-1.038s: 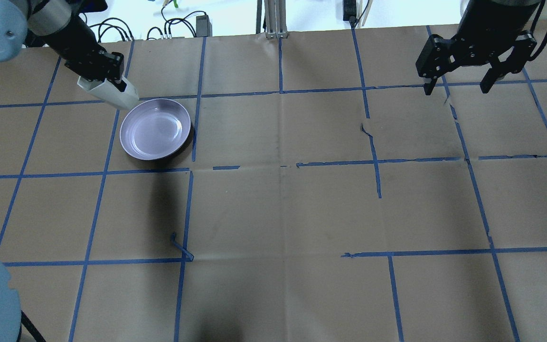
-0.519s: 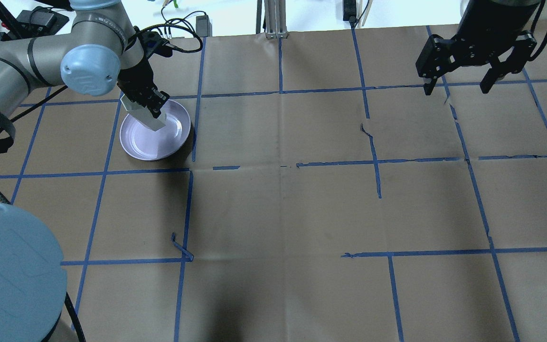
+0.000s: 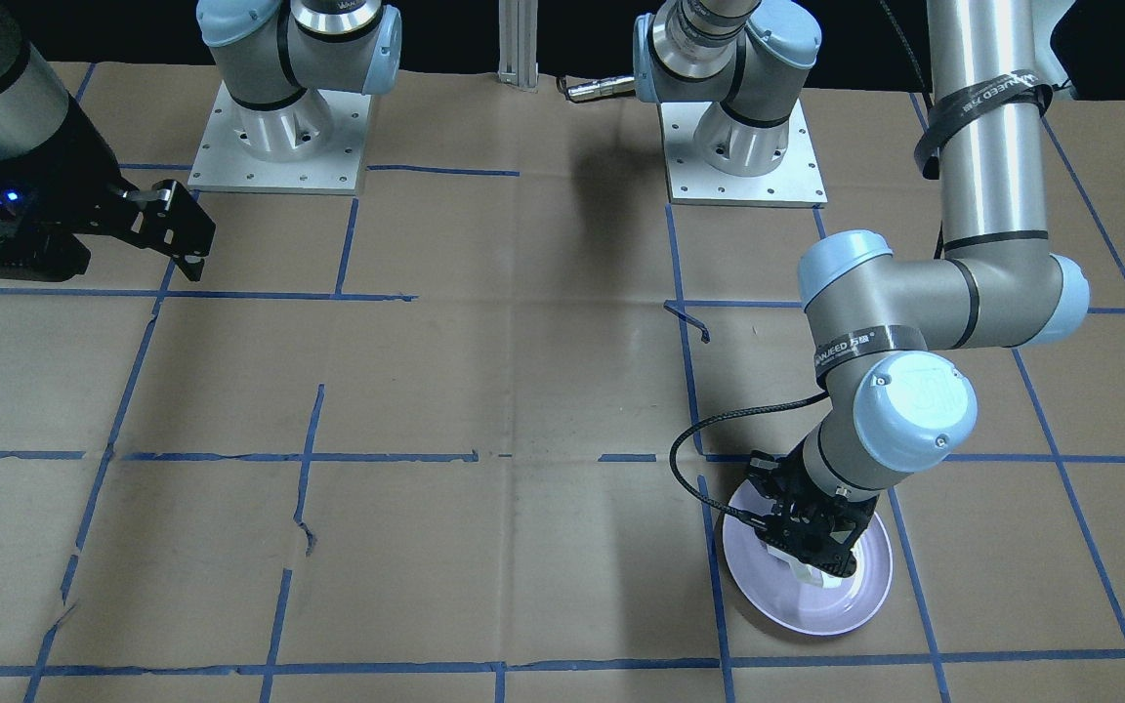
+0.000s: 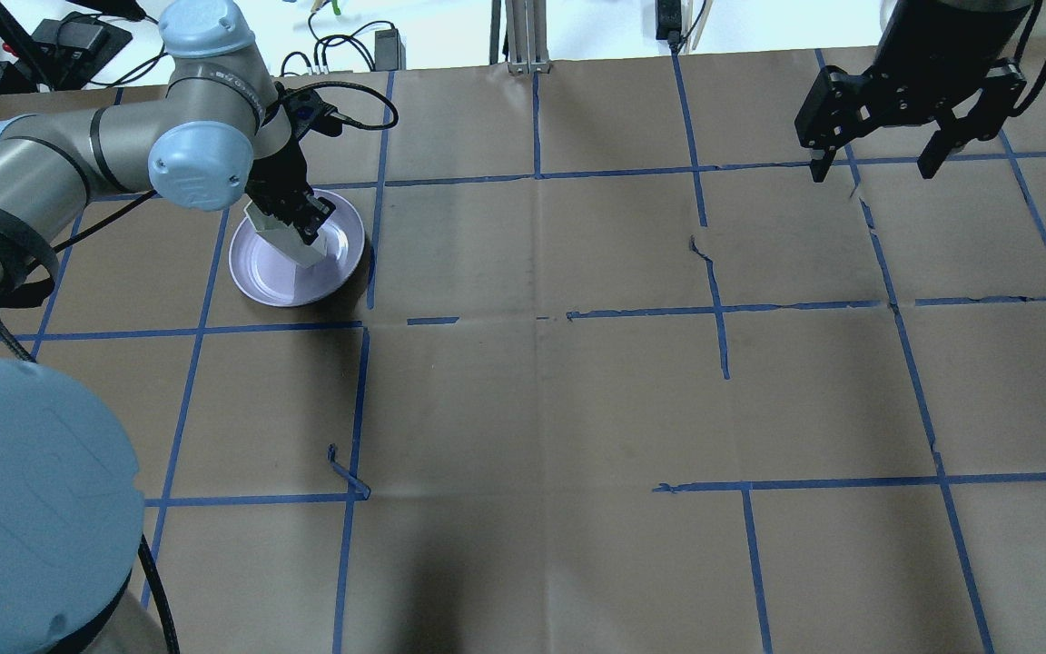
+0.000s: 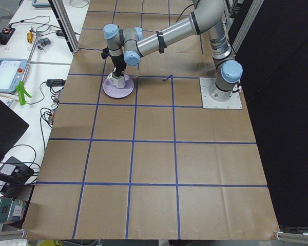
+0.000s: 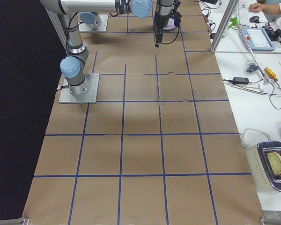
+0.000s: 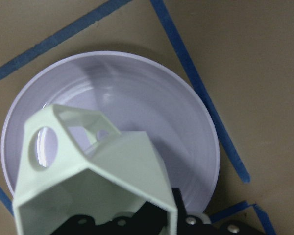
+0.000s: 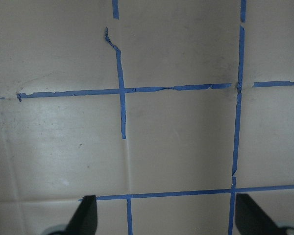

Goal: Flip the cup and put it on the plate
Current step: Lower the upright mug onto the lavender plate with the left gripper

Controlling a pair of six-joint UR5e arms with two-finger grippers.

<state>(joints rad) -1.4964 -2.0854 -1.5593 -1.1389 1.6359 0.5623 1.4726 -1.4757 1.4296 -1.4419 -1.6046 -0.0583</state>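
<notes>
My left gripper (image 4: pixel 291 221) is shut on the white faceted cup (image 4: pixel 290 242) and holds it over the pale lavender plate (image 4: pixel 261 278). The left wrist view shows the cup (image 7: pixel 93 176) with its open-frame handle, above the plate (image 7: pixel 152 107). I cannot tell whether the cup touches the plate. In the front-facing view the gripper (image 3: pixel 810 547) hides most of the cup (image 3: pixel 810 574) over the plate (image 3: pixel 865 596). In the exterior left view the cup (image 5: pixel 117 80) stands on or just above the plate (image 5: pixel 113 93). My right gripper (image 4: pixel 877 168) is open and empty, high at the far right.
The table is covered in brown paper with a grid of blue tape (image 4: pixel 537 173). A loose curl of tape (image 4: pixel 346 477) sticks up near the middle left. Cables and a power supply (image 4: pixel 387 45) lie beyond the far edge.
My left arm has swung in and carried the cup from beyond the plate's far left rim to over the plate. The right arm has not moved.
</notes>
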